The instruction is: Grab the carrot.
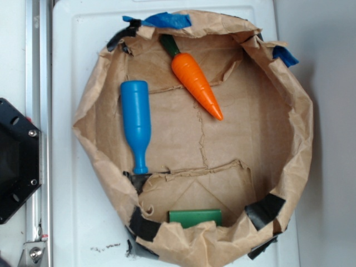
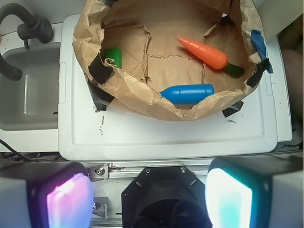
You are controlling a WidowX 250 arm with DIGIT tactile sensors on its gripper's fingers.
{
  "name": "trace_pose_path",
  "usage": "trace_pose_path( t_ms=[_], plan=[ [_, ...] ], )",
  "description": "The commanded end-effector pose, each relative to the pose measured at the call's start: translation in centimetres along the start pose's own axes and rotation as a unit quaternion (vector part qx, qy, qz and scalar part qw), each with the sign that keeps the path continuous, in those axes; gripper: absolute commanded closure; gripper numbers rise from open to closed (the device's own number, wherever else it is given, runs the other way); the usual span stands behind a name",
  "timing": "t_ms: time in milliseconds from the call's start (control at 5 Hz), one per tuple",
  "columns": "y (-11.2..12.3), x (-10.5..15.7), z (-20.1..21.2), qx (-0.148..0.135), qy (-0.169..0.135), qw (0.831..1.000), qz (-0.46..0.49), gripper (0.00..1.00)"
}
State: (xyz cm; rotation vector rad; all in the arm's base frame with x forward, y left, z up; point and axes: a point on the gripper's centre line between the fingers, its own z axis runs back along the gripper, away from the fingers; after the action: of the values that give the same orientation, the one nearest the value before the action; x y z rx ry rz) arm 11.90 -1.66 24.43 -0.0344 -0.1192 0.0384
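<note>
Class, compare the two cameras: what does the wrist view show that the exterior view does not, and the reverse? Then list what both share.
Only the wrist view shows the sink, the faucet and the pincer, its fingers wide apart.

Only the exterior view shows the bag's whole rim from above.

Both show the carrot, the bottle, the green block and the white tray.

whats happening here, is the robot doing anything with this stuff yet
Not yet. The gripper is open and well back from the brown paper basket, holding nothing. Inside the basket lie the carrot, which it is meant to grab, a blue bottle beside it and a green block at the rim. The carrot lies apart from both, untouched, so the reach has not begun.
</note>
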Motion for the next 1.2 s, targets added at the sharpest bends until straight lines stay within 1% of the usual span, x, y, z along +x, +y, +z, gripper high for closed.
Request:
trace_pose_path(
  t_ms=[0,200,400,600,800,1000],
  plan=[
    [0.0,0.0,0.0,0.0,0.0,1.0,0.0,0.0],
    [0.0,3.9,-0.4,-0.015,-0.019,1.0,-0.012,0.0],
    [0.2,5.9,-1.6,-0.016,-0.035,0.998,-0.055,0.0],
    [1.0,7.4,-3.2,-0.014,-0.041,0.991,-0.128,0.0],
    [2.2,8.8,-5.2,-0.024,-0.046,0.971,-0.233,0.0],
    [3.9,10.6,-6.2,-0.016,-0.018,0.961,-0.277,0.0]
  ],
)
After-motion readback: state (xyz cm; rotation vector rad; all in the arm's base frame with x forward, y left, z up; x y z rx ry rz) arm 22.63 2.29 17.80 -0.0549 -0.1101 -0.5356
